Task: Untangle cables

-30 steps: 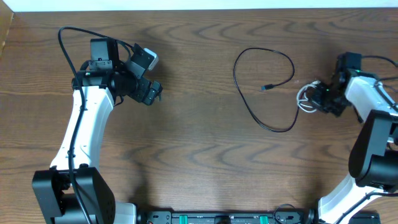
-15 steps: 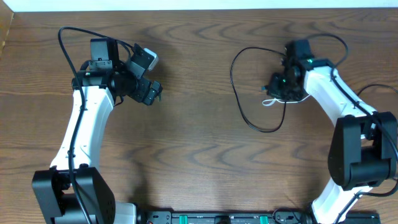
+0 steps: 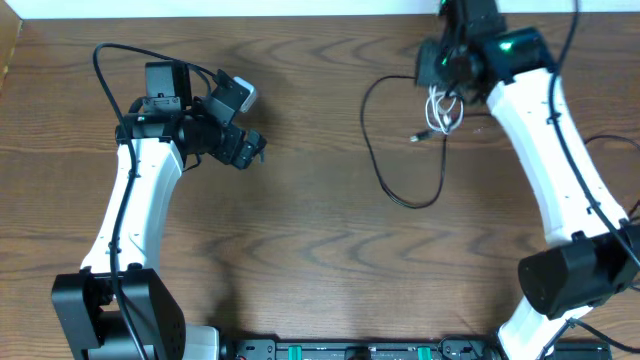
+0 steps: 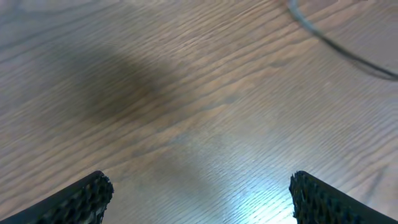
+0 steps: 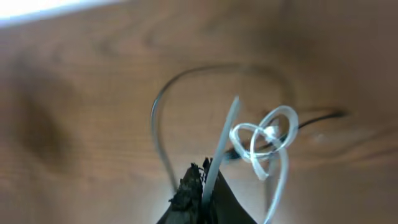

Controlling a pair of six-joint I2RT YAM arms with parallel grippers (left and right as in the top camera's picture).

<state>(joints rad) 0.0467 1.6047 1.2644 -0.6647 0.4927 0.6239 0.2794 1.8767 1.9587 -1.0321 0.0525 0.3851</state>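
Observation:
My right gripper (image 3: 441,78) is shut on the white cable (image 3: 440,108), near the table's far edge. The white cable (image 5: 264,140) hangs from the pinched fingertips (image 5: 194,182) in knotted loops. A black cable (image 3: 385,170) lies in a big loop on the wood below it, its small plug end (image 3: 415,138) close to the white loops. In the right wrist view the black cable (image 5: 158,106) seems to pass through those loops, blurred. My left gripper (image 3: 250,148) is open over bare wood at the left, far from both cables. Its two fingers (image 4: 87,196) stand wide apart, nothing between them.
The table's far edge (image 3: 300,14) runs just behind my right gripper. A thin black line (image 4: 339,46) crosses the top right corner of the left wrist view. A thick black arm cable (image 3: 110,75) arches over the left arm.
My right arm has swung from the table's right side left and toward the far edge, carrying the white cable up. The black loop was dragged slightly left. My left arm has not moved.

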